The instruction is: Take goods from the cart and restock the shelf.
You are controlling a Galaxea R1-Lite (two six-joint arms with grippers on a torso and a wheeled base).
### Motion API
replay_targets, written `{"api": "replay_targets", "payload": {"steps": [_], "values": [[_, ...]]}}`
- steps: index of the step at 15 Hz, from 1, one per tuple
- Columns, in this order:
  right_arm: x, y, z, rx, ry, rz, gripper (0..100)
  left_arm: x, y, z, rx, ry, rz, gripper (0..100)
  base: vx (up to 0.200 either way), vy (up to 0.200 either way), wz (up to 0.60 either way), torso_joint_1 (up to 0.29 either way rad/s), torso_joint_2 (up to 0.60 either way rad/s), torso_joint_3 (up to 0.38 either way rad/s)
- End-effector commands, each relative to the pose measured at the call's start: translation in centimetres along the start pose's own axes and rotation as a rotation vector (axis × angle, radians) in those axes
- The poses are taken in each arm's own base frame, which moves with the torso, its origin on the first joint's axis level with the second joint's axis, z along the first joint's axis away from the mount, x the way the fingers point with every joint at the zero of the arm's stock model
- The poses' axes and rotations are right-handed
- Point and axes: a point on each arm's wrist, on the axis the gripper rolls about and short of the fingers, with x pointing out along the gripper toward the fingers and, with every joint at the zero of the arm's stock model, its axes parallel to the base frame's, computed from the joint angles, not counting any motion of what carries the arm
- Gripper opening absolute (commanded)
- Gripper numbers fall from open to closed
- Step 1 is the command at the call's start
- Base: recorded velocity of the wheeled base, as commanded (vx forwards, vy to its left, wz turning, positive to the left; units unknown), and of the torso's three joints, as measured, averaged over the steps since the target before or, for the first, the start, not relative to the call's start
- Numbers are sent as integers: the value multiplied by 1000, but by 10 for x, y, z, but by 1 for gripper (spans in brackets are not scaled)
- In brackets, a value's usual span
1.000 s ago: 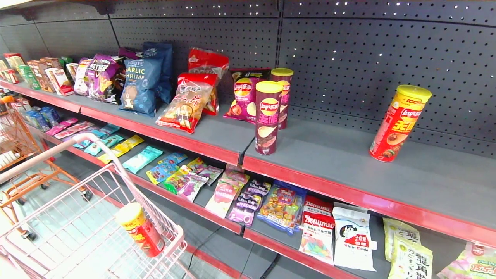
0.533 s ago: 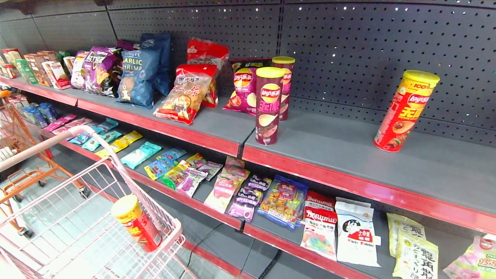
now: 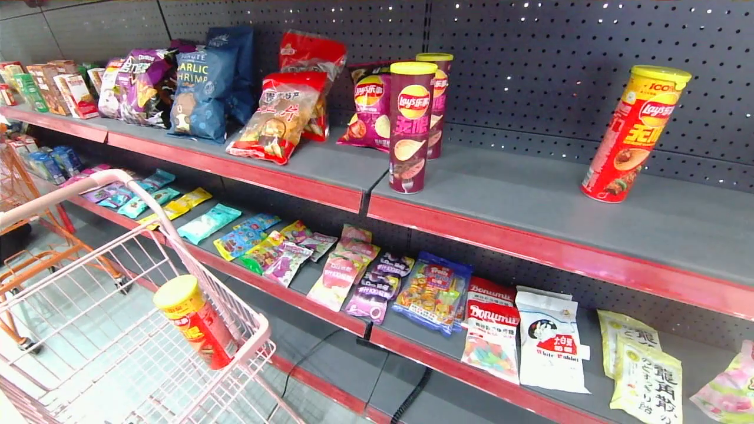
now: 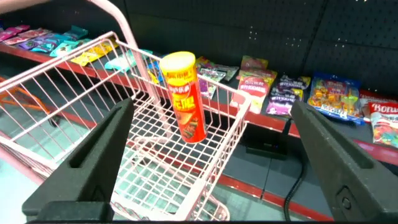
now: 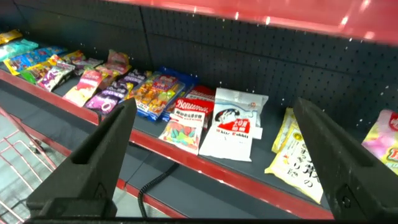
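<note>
A red chip can with a yellow lid [image 3: 195,323] leans in the front corner of the pink wire cart [image 3: 94,194] at lower left. In the left wrist view the same can [image 4: 185,96] stands against the cart's mesh wall [image 4: 224,134]. My left gripper [image 4: 211,111] hovers open over the basket, short of the can, with nothing between its fingers. A matching red can [image 3: 635,135] stands upright on the grey upper shelf [image 3: 530,206]. My right gripper [image 5: 212,107] is open and empty, facing the lower shelf [image 5: 205,171].
Two purple chip cans [image 3: 409,126] and several snack bags [image 3: 277,118] fill the upper shelf's left and middle. Candy packets [image 3: 433,291] lie flat along the lower shelf. Bare shelf surface lies between the purple cans and the red can. An orange cart [image 3: 17,200] stands far left.
The whole head picture has shifted: shelf items now sit higher in frame, so the camera moved. The cans, bags and cart keep their places relative to each other.
</note>
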Motion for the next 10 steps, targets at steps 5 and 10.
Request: {"api": "replay_targets", "payload": {"steps": [5,10], "values": [[0,0,0,-2,1,0,100,0,0,0,0,2,0,100,0,0,0,-188,536,345],[0,0,0,-3,1,-4,100,0,0,0,10,-4,8,100,0,0,360,-57,170,117]]}}
